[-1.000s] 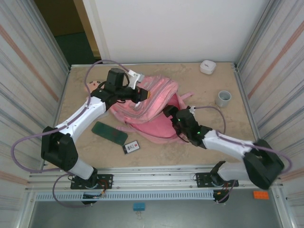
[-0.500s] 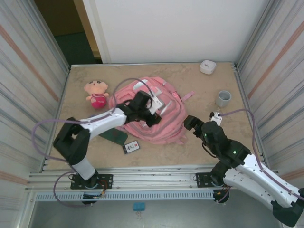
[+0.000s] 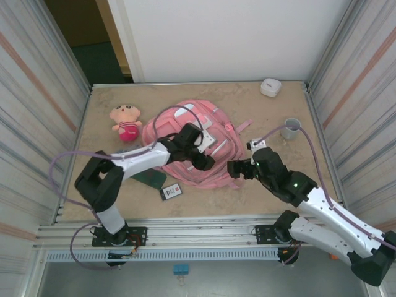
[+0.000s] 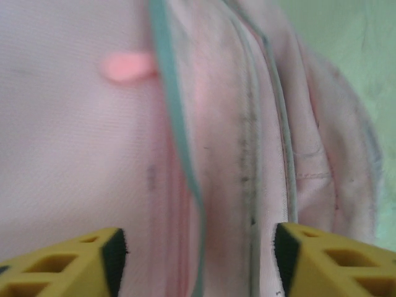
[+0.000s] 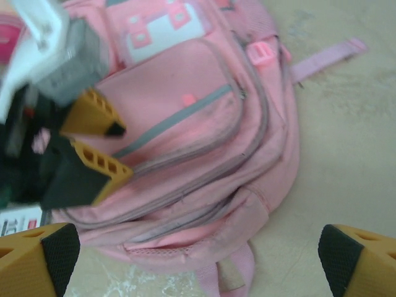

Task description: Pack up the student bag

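Just unreadable patch (image 5: 161,30) on student bag (image 5: 204,142)

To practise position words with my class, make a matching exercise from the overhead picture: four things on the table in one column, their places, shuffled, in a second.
Things
1. doll
2. cup
3. white case
4. card

Places
a. far right corner of the table
b. just left of the bag
c. near side of the bag, beside the dark green flat thing
d. right of the bag, by the table's right edge

Pairs: 1-b, 2-d, 3-a, 4-c
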Robot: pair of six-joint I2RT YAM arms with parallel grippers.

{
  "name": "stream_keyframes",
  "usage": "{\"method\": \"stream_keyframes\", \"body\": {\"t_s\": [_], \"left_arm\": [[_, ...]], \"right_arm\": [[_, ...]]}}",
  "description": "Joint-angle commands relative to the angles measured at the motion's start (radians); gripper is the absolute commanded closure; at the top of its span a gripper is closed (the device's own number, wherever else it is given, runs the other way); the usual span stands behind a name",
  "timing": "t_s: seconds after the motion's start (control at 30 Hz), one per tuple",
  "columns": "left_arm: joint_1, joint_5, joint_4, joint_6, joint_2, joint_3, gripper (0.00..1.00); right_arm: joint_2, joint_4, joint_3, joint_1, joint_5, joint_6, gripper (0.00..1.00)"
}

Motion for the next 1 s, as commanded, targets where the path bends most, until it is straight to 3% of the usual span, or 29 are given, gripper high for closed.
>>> {"method": "stream_keyframes", "body": {"t_s": [0.0,0.1,0.23,0.37,0.47,0.63,0.9,0.97], "left_arm": [[0.083,0.029,-0.032,-0.082,-0.172,-0.010,0.27],[0.156,0.069,-0.012,-0.108,-0.300,-0.098,0.25],[0.272,0.125,-0.011,-0.141,-0.433,-0.217,0.24],[0.379,0.179,-0.028,-0.187,-0.540,-0.315,0.24],[0.408,0.181,-0.022,-0.196,-0.613,-0.377,0.24],[0.427,0.180,-0.008,-0.218,-0.688,-0.457,0.23],[0.438,0.174,0.009,-0.256,-0.688,-0.516,0.23],[0.439,0.170,0.014,-0.265,-0.687,-0.519,0.23]], "right_arm": [[0.102,-0.123,0.146,-0.002,-0.039,-0.320,0.00],[0.230,-0.222,0.223,0.018,-0.045,-0.502,0.00],[0.376,-0.201,0.247,0.066,0.025,-0.741,0.01],[0.486,-0.162,0.229,0.091,-0.030,-0.965,0.00],[0.541,-0.090,0.195,0.097,-0.100,-1.093,0.02],[0.616,0.056,0.163,0.087,-0.150,-1.164,0.00],[0.777,0.066,0.163,0.061,-0.123,-1.195,0.02],[0.803,0.088,0.147,0.057,-0.080,-1.200,0.14]]}}
